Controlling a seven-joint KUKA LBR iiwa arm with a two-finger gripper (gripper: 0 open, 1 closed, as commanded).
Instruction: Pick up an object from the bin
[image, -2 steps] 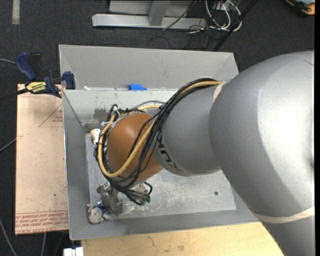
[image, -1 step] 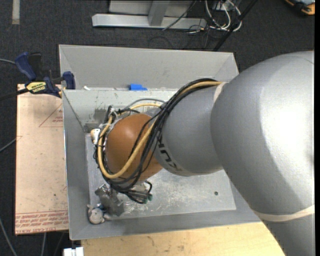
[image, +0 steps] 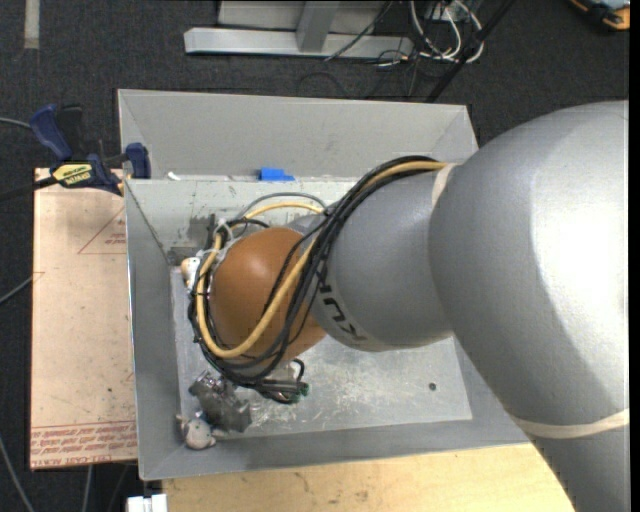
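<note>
My gripper (image: 224, 402) pokes out dark and metallic from under the arm's orange dome, low in the bin's front left corner. Just to its left and in front lies a small pale, roundish thing (image: 196, 431) on the bin floor; I cannot tell whether the two touch. A small green-edged bit (image: 299, 392) shows right of the gripper, under the cables.
A blue thing (image: 272, 175) lies against the bin's back wall. A grey, flat piece (image: 199, 233) and a small white thing (image: 190, 266) sit by the left wall. The big grey arm and its dome hide the bin's middle and right.
</note>
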